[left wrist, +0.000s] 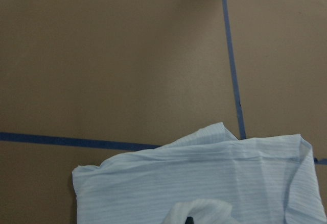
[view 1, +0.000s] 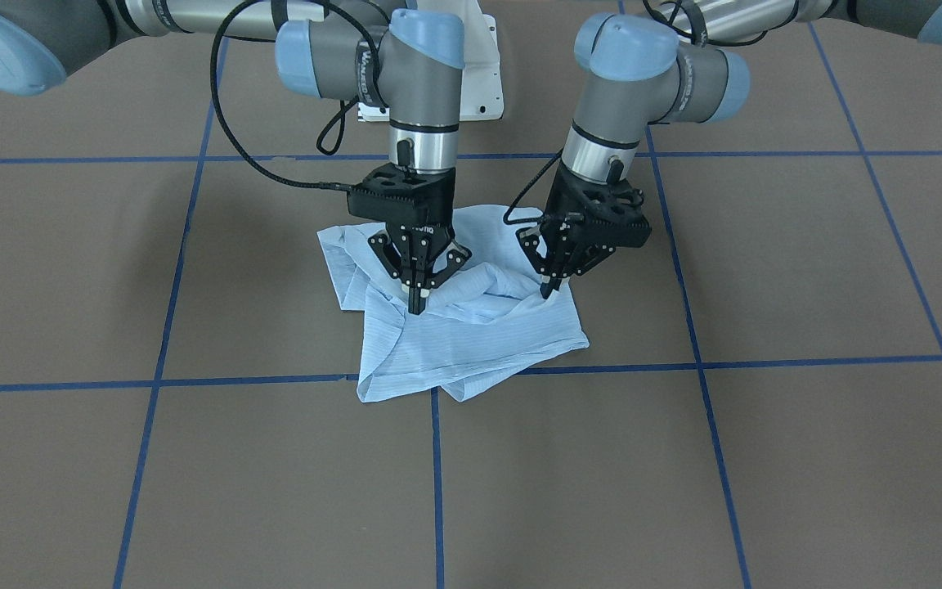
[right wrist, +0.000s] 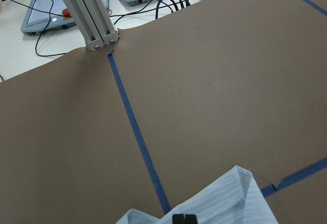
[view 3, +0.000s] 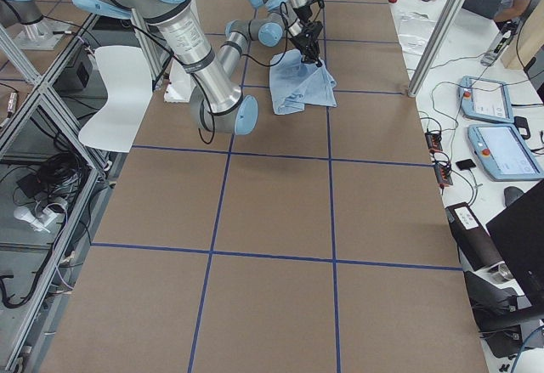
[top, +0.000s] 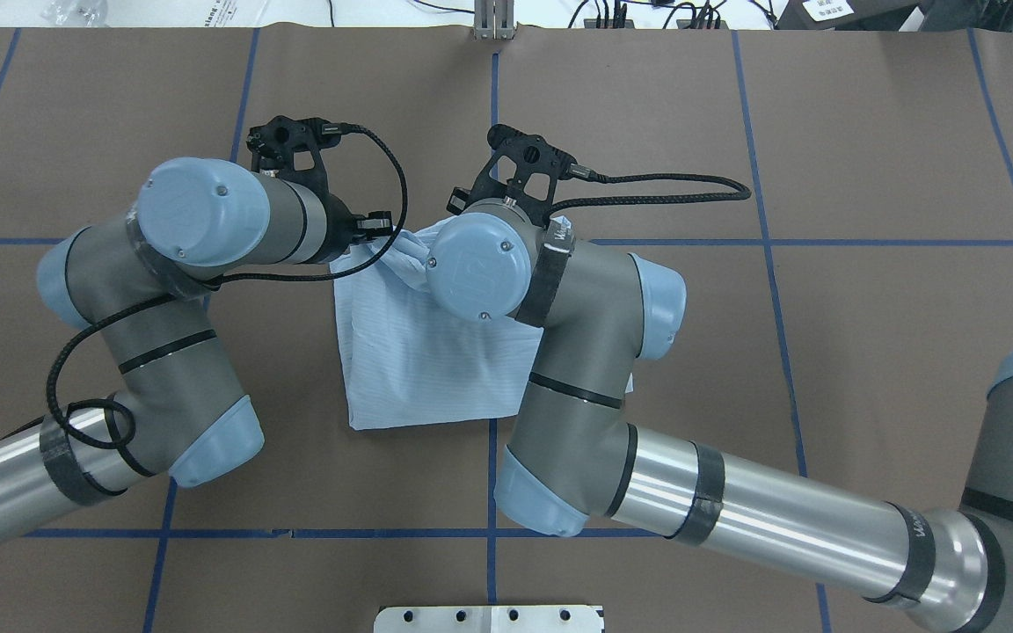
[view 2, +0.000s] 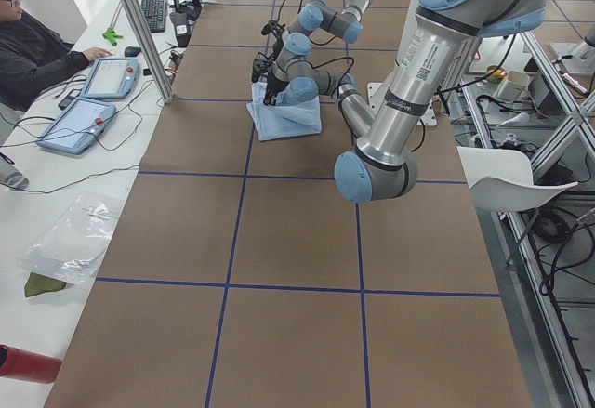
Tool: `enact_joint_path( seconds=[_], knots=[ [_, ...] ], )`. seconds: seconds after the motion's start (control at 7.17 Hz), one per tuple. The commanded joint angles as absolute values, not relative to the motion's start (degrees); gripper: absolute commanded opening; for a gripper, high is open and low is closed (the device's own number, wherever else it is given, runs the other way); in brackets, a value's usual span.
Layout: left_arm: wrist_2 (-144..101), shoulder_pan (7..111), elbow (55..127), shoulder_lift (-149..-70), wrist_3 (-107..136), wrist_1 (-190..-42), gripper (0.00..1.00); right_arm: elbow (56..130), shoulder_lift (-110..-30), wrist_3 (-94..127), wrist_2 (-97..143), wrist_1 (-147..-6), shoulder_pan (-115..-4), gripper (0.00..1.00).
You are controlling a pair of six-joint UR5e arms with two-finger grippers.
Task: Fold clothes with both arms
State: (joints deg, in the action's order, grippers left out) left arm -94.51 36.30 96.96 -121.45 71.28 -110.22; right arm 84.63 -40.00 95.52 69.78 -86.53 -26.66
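The light blue striped shirt (view 1: pixel 471 335) lies folded in a rumpled bundle at the table's centre, over a crossing of blue tape lines. In the front-facing view my right gripper (view 1: pixel 417 304) slants down and is shut on a fold near the bundle's middle. My left gripper (view 1: pixel 550 288) is tilted and shut on a ridge of cloth near the shirt's edge. From overhead, the black gripper heads show beyond the wrists, and most of the shirt shows. The right wrist view shows a shirt corner (right wrist: pixel 219 203) and the shut fingertips (right wrist: pixel 184 218).
Brown table cover (view 1: pixel 765 458) with a blue tape grid lies all around the shirt. An aluminium post (right wrist: pixel 89 15) and teach pendants (view 3: pixel 501 148) stand beyond the far edge. A person (view 2: pixel 37 50) sits at the side bench. The white robot base (view 1: pixel 483 74) is behind the arms.
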Motion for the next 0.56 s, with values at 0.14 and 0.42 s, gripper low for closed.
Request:
enact_joint_path(
  seconds=[0.14, 0.42],
  knots=[
    [-94.48, 39.37, 87.13, -122.26, 62.61, -115.20, 0.00, 73.93, -37.88, 92.47, 70.84, -78.93, -28.65, 0.00],
    [-95.35, 41.39, 87.10, -121.38, 54.25, -120.13, 1.00, 74.26, -37.01, 85.79, 78.61, -78.58, -31.62, 1.00]
  ],
)
